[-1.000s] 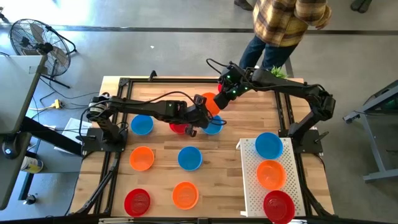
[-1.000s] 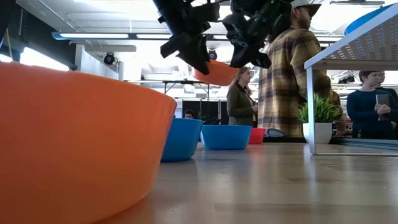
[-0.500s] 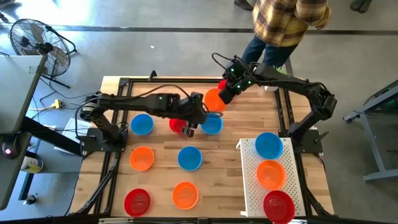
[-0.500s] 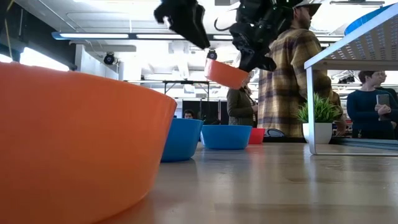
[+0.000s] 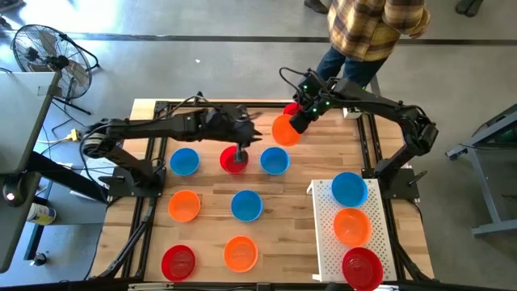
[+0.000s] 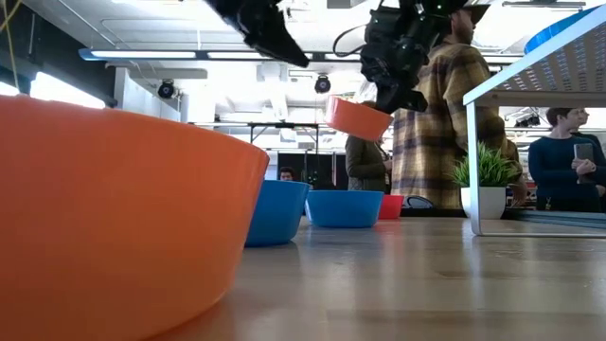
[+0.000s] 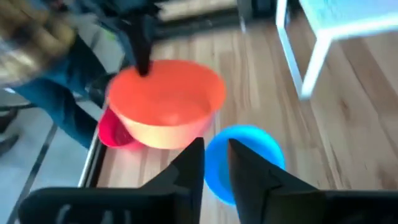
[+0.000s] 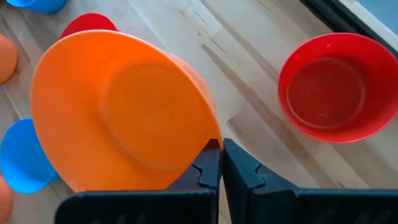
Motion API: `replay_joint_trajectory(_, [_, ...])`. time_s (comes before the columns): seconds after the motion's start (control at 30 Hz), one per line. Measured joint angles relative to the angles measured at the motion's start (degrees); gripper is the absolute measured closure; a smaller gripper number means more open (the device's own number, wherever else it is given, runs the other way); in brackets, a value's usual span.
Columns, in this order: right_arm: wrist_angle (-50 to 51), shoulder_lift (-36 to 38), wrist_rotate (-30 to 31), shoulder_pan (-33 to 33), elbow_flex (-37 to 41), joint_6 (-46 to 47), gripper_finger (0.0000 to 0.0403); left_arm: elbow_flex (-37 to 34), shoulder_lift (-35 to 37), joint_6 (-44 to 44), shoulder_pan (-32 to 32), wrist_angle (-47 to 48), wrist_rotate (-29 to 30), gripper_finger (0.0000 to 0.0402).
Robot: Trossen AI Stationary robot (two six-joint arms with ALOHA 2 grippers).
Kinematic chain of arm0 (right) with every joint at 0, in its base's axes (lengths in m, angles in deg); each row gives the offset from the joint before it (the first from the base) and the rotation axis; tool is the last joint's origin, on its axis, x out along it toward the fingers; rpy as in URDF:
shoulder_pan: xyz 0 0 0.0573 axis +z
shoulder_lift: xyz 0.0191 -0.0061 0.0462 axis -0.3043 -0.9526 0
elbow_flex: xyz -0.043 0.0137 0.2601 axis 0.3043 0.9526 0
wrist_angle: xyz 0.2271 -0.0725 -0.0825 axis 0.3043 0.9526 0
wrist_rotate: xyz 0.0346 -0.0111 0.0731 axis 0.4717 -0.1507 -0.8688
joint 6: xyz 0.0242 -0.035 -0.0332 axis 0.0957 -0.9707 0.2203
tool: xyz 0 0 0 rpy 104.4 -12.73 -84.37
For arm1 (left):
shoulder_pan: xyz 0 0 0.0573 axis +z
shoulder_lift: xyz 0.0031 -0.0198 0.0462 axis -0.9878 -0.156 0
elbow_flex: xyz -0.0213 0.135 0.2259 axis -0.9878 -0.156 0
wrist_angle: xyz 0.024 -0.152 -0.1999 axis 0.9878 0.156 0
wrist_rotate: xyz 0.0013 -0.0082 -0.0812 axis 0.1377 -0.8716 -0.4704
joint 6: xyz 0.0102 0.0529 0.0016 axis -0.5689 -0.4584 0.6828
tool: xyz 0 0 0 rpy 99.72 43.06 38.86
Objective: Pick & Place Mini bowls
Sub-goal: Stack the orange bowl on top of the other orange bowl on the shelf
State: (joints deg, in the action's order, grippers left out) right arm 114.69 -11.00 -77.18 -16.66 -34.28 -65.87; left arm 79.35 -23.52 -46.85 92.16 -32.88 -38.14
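My right gripper (image 5: 297,123) is shut on an orange mini bowl (image 5: 284,129), held in the air over the far middle of the table; the low view shows this orange bowl (image 6: 358,117) below the right gripper (image 6: 393,93). My left gripper (image 7: 216,163) hovers to its left above a red bowl (image 5: 233,159), touching nothing, its fingers a narrow gap apart. Several more red, orange and blue bowls stand on their bases on the wood. Another red bowl (image 8: 326,87) sits at the far edge. My right gripper pinches the orange bowl's rim (image 8: 210,135) between its two fingers, on the rim's far side. The fingers slant down from the far right. The bowl is lifted clear of the table, tilted, hanging below the fingers with its open inside toward the wrist.
A white perforated tray (image 5: 327,234) at the near right holds a blue bowl (image 5: 348,188), an orange one (image 5: 351,225) and a red one (image 5: 362,267). A blue bowl (image 5: 275,160) lies to the near side of the held one. A person in a plaid shirt (image 5: 367,32) stands at the far edge.
My left gripper has drawn back from the orange bowl, toward the table's left edge and upward, rolling as it went. My right gripper has carried the bowl a little toward the right edge, lifted clear and tilted throughout.
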Motion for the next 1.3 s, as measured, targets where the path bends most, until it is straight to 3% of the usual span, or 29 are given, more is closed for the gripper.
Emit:
replay_joint_trajectory(0.23, [1.1, 0.4, -2.1, -1.0, 0.0, 0.0, 0.0402, -15.1, 8.6, 6.1, 1.6, -16.5, -0.8, 0.0356])
replay_joint_trajectory(0.63, [8.1, 7.4, -3.4, -1.7, 0.0, 0.4, 0.0402, -34.4, 20.6, 13.1, 1.7, -33.3, 1.3, 0.0356])
replay_joint_trajectory(0.93, [16.0, 15.2, -4.0, -1.1, -0.1, 1.7, 0.0402, -41.9, 22.3, 16.2, 1.7, -42.4, 4.9, 0.0356])
replay_joint_trajectory(1.3, [29.3, 22.2, -6.7, 3.3, -0.1, 7.7, 0.0403, -44.9, 22.3, 17.4, 1.6, -46.5, 6.1, 0.0356])
